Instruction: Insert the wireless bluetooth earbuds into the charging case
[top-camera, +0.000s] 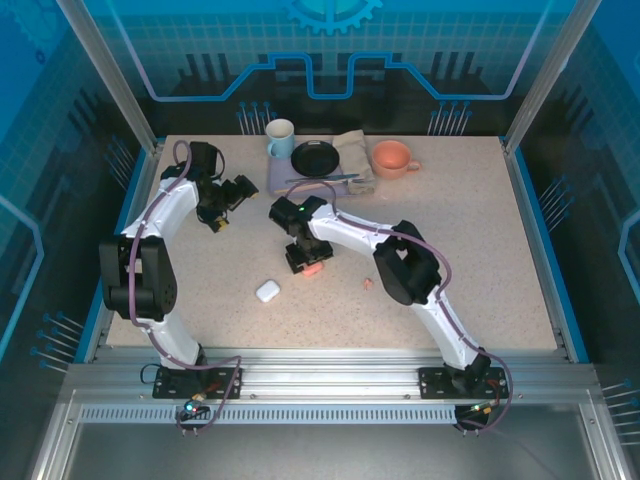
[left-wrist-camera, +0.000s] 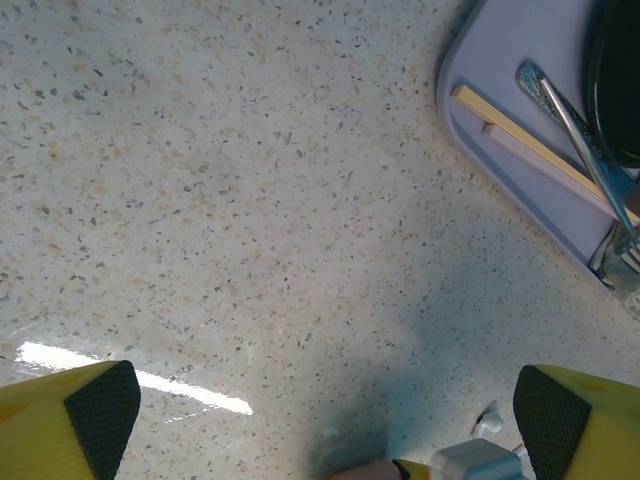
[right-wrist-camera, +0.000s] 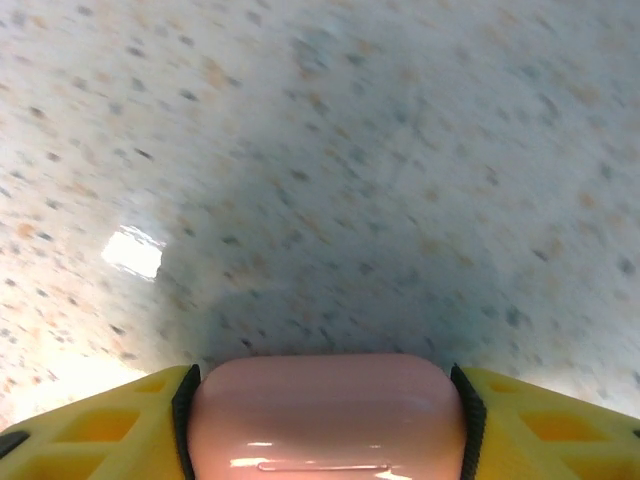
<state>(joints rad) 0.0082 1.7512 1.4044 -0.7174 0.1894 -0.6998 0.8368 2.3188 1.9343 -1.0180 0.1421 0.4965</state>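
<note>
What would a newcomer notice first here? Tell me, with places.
The pink charging case, pinched in the right gripper at mid-table. Just left of it and nearer the arm bases lies a white case. The left gripper hangs open farther back, left of the lavender tray.

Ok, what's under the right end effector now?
A pink case, clamped in the right end effector, over the table. The case's inside cannot be seen, and the patch of table directly beneath it is covered.

pink case, white case — speckled beige table
</note>
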